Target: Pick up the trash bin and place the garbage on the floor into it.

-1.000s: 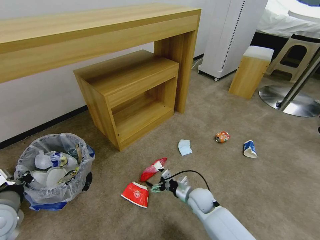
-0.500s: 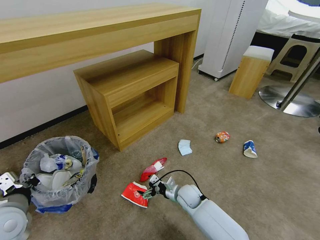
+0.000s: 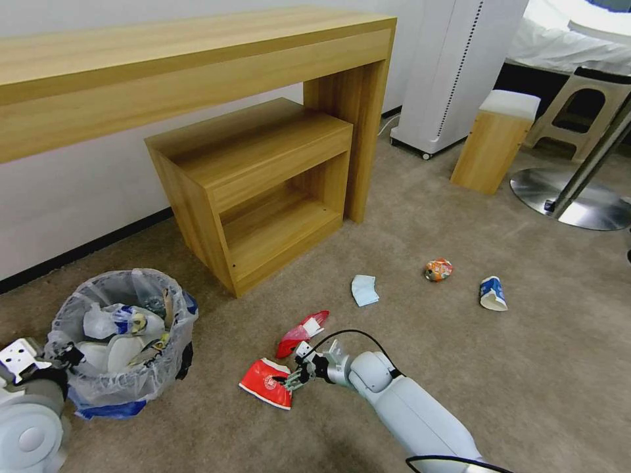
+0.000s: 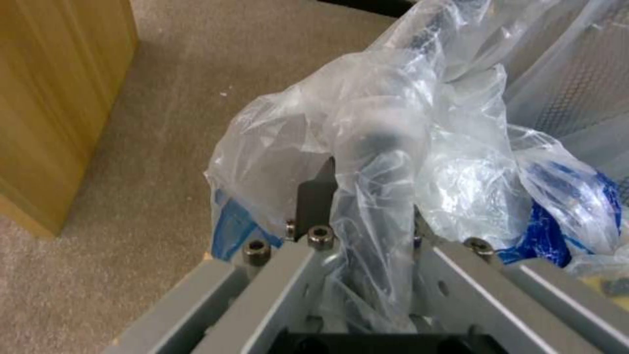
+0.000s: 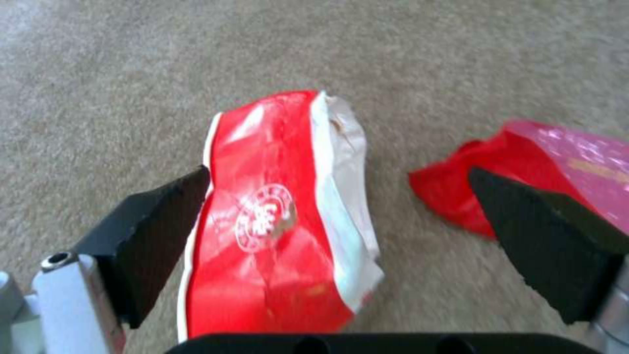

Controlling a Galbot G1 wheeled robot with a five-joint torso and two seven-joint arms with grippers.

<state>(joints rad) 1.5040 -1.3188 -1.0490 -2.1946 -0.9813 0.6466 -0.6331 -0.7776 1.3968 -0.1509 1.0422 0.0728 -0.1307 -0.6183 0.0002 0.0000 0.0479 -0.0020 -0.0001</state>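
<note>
Red wrapper (image 5: 275, 221) between right gripper (image 5: 341, 236) pads, jaws wide, nothing gripped yet. One pad (image 5: 157, 236) touching or just beside wrapper's edge; other pad (image 5: 550, 246) well clear, sitting over second red wrapper (image 5: 524, 182). In head view, right gripper (image 3: 292, 379) down at carpet (image 3: 526, 368) level, right at the flattened red/white wrapper (image 3: 266, 383); second wrapper (image 3: 301, 332) just behind it.

Left gripper (image 4: 357, 231) clamped on bin rim through clear liner bag (image 4: 393, 123). Bin (image 3: 121, 338) at robot's left, near the wrapper, already holding white items + bottle. Can't tell if bin off the floor or resting.

Step in hand, prob: pre-grasp on first red wrapper, approach about done.

Next move calls for: close jaws on this wrapper only, w/o catching the second one under the far pad. Flat piece on carpet, so tips need to go low to get under/pinch the edge; risk of sliding it instead.

Left to do: blue tissue (image 3: 364, 290), orange can (image 3: 438, 269), paper cup (image 3: 492, 293), all farther out to the right.
</note>
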